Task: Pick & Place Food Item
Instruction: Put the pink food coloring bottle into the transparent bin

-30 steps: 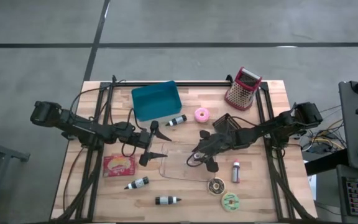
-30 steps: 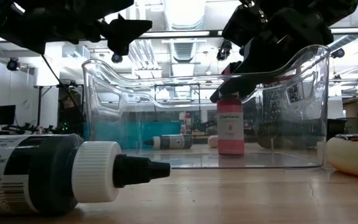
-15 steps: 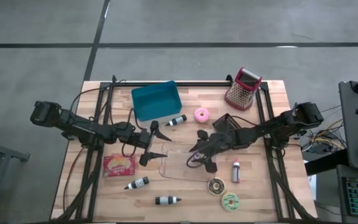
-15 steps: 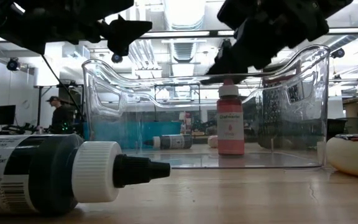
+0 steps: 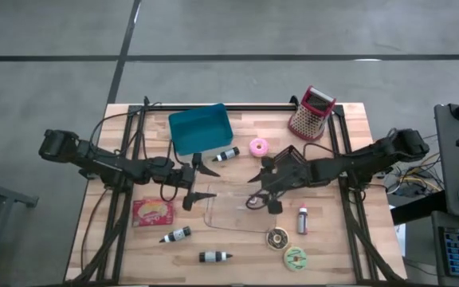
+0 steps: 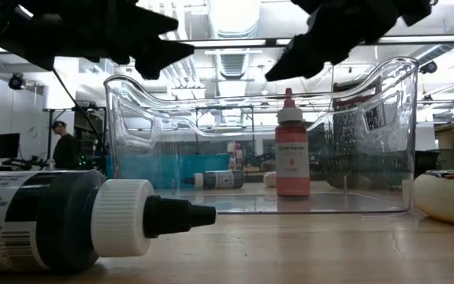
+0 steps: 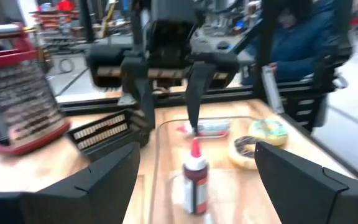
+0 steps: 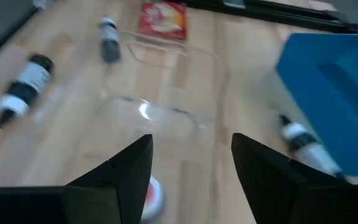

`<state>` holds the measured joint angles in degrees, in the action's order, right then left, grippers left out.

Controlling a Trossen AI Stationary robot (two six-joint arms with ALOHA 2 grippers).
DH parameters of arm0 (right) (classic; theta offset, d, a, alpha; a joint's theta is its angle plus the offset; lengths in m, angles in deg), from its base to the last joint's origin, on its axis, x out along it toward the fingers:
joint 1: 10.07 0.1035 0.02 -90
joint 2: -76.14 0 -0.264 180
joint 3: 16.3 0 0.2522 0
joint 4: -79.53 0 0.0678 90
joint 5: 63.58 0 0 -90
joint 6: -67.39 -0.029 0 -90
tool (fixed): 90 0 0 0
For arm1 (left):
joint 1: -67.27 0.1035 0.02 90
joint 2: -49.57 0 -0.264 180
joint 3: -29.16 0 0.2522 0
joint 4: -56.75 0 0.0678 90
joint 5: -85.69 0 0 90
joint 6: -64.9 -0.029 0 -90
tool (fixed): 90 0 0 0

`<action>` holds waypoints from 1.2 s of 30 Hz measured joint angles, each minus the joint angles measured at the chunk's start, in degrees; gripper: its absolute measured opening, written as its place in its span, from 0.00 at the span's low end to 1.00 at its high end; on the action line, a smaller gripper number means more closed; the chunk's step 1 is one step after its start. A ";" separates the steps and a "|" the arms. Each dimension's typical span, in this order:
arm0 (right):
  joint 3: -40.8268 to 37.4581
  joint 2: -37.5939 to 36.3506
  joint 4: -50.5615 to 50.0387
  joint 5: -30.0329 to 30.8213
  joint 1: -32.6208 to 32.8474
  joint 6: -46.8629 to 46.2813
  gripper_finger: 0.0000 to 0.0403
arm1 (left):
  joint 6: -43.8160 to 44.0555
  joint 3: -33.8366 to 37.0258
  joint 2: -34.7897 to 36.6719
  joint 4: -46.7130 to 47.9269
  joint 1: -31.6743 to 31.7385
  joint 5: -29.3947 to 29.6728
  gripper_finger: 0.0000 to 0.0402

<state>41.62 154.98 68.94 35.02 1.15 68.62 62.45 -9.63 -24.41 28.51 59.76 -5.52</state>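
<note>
**At the table's centre, one red bottle stands in the clear bin**

Over the middle of the table, reading the overhead view as a clock with twelve at the far edge, we find the clear bin (image 5: 229,215). From table height we see the red bottle (image 6: 292,150) upright through its walls, red nozzle up. The left wrist view seems to place it on the bin's floor. Nothing touches it.

We see the right gripper (image 5: 255,187) hanging over the bin's three o'clock side, above the bottle's tip and clear of it. Its jaws are parted and carry nothing. The left gripper (image 5: 212,182) waits at the bin's ten o'clock corner, jaws spread wide and likewise holding nothing.

At eleven o'clock from the clear bin sits the teal bin (image 5: 200,129); we see only its own plain teal floor. A dark bottle (image 5: 226,154) lies just beside its five o'clock corner.

Outside the clear bin, at three o'clock, a second red bottle (image 5: 302,219) lies on the wood. At five o'clock we note a brown doughnut (image 5: 276,237) and, beyond it, a green disc (image 5: 296,257). At nine o'clock lies a red packet (image 5: 153,211), and at seven o'clock two more dark bottles (image 5: 176,234) (image 5: 214,256) lie on their sides. A pink ring (image 5: 259,147) sits at one o'clock, with a red grater (image 5: 311,113) farther out toward the table's far corner.
</note>
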 joint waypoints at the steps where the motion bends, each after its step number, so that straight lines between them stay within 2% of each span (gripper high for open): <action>1: 0.00 -1.04 -1.09 1.06 -0.04 0.77 0.54 | -0.24 -0.02 0.00 0.44 0.00 0.74 0.80; 7: 0.00 -7.31 -8.88 4.21 -2.16 1.77 0.54 | -0.89 -0.02 0.04 3.60 0.44 4.17 0.80; 15: -0.33 -12.82 -22.20 4.22 -0.39 -10.74 0.54 | -0.57 -0.02 0.04 4.67 0.44 4.50 0.80; 22: -0.33 -13.06 -28.59 5.39 6.68 -27.53 0.54 | 0.21 -0.02 0.07 4.85 0.42 4.50 0.80; 30: -0.35 -13.07 -41.36 8.20 14.66 -55.07 0.54 | 0.95 -0.02 0.07 5.44 0.42 4.47 0.80; 36: -0.35 -13.07 -43.69 9.29 19.83 -73.65 0.54 | 0.96 -0.02 0.07 6.30 0.42 4.47 0.80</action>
<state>41.27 141.90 25.25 44.30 20.98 -5.03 63.41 -9.66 -24.34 34.81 60.17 -1.04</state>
